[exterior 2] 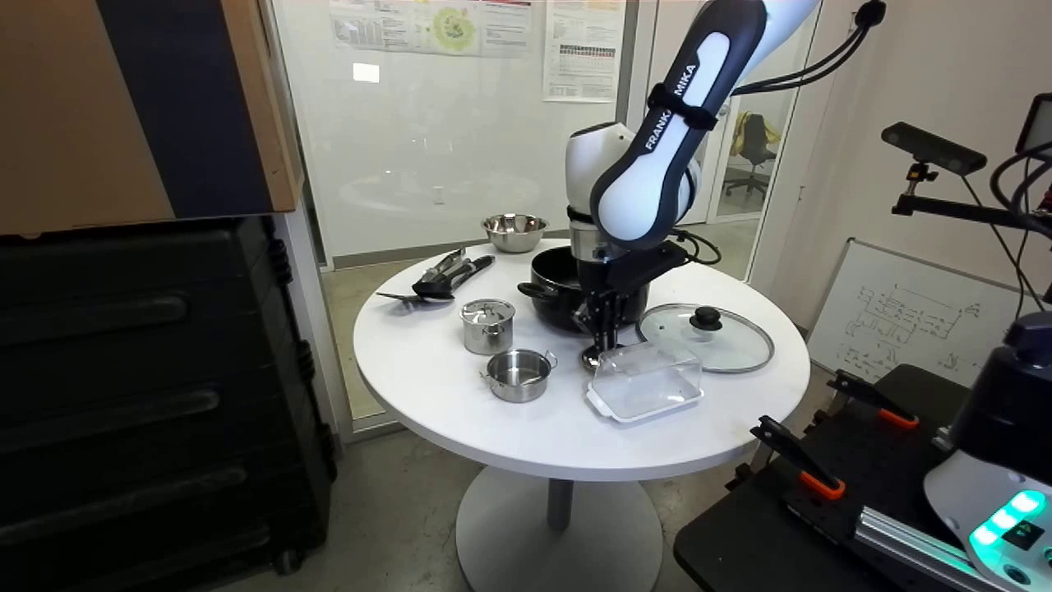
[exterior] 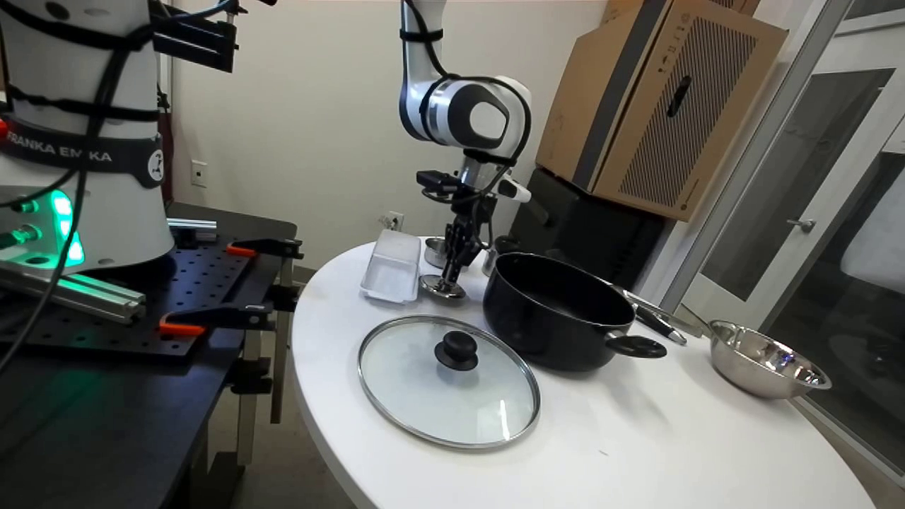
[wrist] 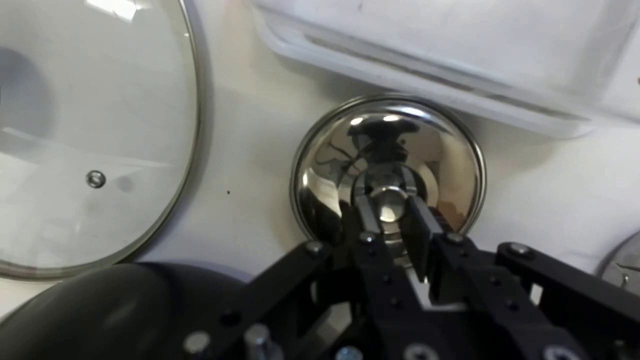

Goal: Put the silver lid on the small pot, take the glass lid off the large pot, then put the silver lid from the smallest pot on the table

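Both fingers of the black two-fingered claw [wrist: 389, 201] flank the shiny round knob [wrist: 390, 207] of a small silver metal lid [wrist: 387, 150] — whether they pinch it cannot be told. In an exterior view, that lid seems to lie on the round white table [exterior: 636, 438], a white-and-clear plastic box [exterior: 391, 265] just beside it on the left, a large black pot [exterior: 558, 318] near on the right, a wide glass lid [exterior: 424, 382] nearer. Probably only release remains — and rising before the fingers clear the knob would likely drag or tip the lid; spreading them too wide could knock box or pot.
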### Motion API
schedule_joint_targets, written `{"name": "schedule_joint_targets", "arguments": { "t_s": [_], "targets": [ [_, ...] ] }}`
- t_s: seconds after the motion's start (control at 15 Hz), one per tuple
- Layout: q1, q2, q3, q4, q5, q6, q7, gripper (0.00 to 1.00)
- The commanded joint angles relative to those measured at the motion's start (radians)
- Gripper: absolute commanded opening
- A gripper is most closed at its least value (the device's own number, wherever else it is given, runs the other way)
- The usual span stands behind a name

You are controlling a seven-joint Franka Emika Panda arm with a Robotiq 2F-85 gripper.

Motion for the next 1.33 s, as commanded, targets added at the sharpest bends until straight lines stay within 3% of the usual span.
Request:
{"name": "schedule_joint_targets", "arguments": {
  "t_s": [0.0, 0.27, 0.33, 0.4, 0.67, 0.93, 1.27],
  "targets": [
    [0.056, 0.028, -0.060, -0.001, -0.055, 0.061, 0.082, 0.05],
    [0.091, 0.047, -0.097, 0.000, -0.058, 0.091, 0.112, 0.05],
    [0.097, 0.049, -0.102, -0.001, -0.056, 0.094, 0.114, 0.32],
    [0.102, 0.048, -0.107, -0.001, -0.055, 0.096, 0.118, 0.45],
    [0.118, 0.039, -0.122, -0.004, -0.053, 0.100, 0.131, 0.72],
    [0.095, -0.033, -0.090, -0.035, -0.021, 0.079, 0.094, 0.99],
    [0.065, -0.150, -0.042, -0.084, 0.000, 0.079, 0.068, 1.00]
  ]
}}
